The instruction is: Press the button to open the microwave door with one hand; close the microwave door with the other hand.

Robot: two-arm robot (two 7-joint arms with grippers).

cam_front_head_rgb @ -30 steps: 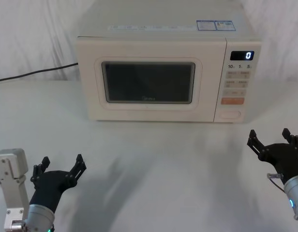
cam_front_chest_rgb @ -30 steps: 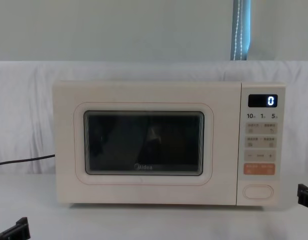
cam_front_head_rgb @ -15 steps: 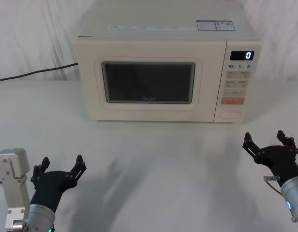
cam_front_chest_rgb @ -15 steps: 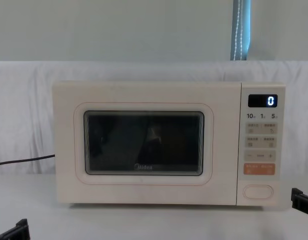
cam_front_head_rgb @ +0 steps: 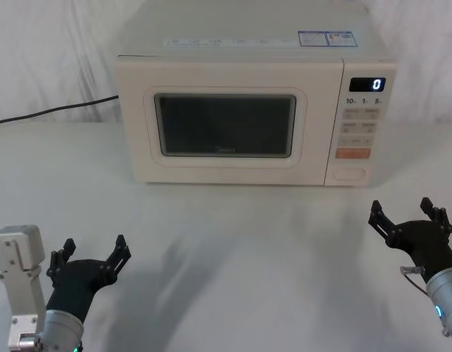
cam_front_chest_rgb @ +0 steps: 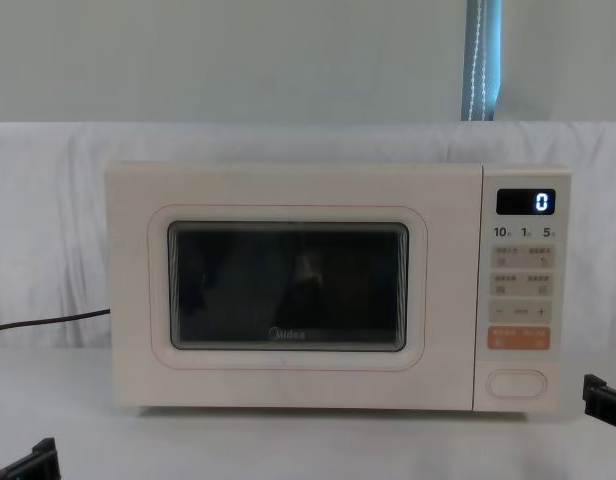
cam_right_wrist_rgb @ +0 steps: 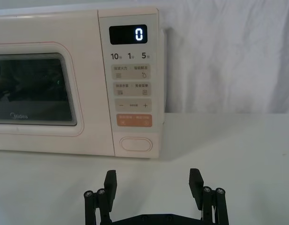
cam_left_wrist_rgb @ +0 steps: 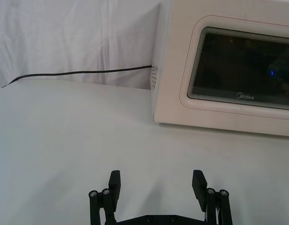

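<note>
Both end effectors (cam_front_head_rgb: 90, 256) (cam_front_head_rgb: 412, 218) low, spread.

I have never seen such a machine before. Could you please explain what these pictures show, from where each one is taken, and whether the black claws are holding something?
This is a two-armed robot facing a cream microwave on a white table. One picture looks down from its head, one looks forward from its chest, and two come from cameras on its wrists. The black claws are its grippers: the left gripper and the right gripper both hover over the table, open and holding nothing. The microwave door is shut. The wide cream button at the bottom of the control panel opens it, and the display reads 0. A black power cable runs off behind.
</note>
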